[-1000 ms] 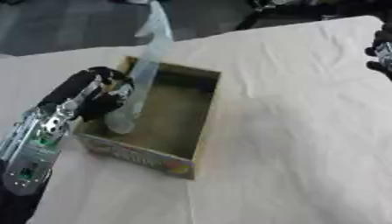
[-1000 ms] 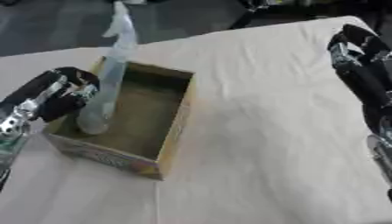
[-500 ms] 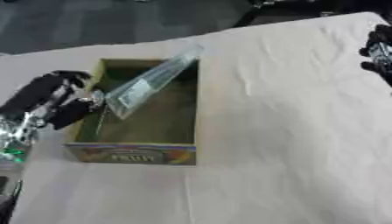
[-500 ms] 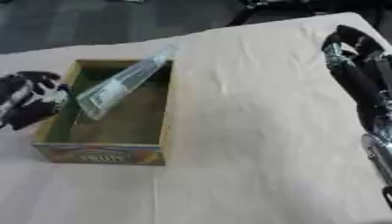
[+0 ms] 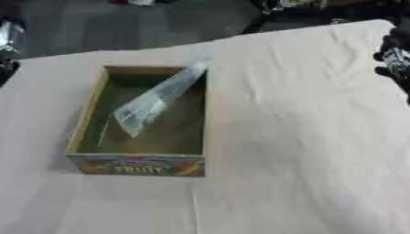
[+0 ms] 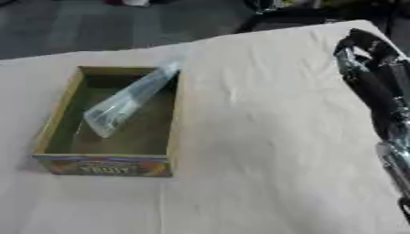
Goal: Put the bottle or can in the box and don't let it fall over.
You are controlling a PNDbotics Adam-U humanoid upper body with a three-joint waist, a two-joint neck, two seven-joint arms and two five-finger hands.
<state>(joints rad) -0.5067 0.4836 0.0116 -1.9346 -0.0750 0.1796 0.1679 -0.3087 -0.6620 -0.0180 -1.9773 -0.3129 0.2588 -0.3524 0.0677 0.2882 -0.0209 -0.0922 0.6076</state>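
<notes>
A clear plastic bottle point(image 5: 156, 103) lies tilted inside the open cardboard box point(image 5: 88, 123). Its base is down on the box floor and its neck leans on the far right rim. Nothing holds it. Of my left hand point(image 5: 6, 41) only a dark and silver sliver shows at the left edge, well away from the box. My right hand point(image 6: 360, 50) hovers over the table's far right with relaxed fingers, holding nothing, and its forearm runs down the right edge.
The box has a colourful printed front wall point(image 6: 104, 167) and stands on a cream tablecloth point(image 6: 256, 137) with soft creases. Dark floor and dark equipment point(image 5: 320, 13) lie beyond the far edge.
My left hand let go of the bottle and drew back off to the left. The bottle went from upright to leaning against the far right rim. The camera view also shifted.
</notes>
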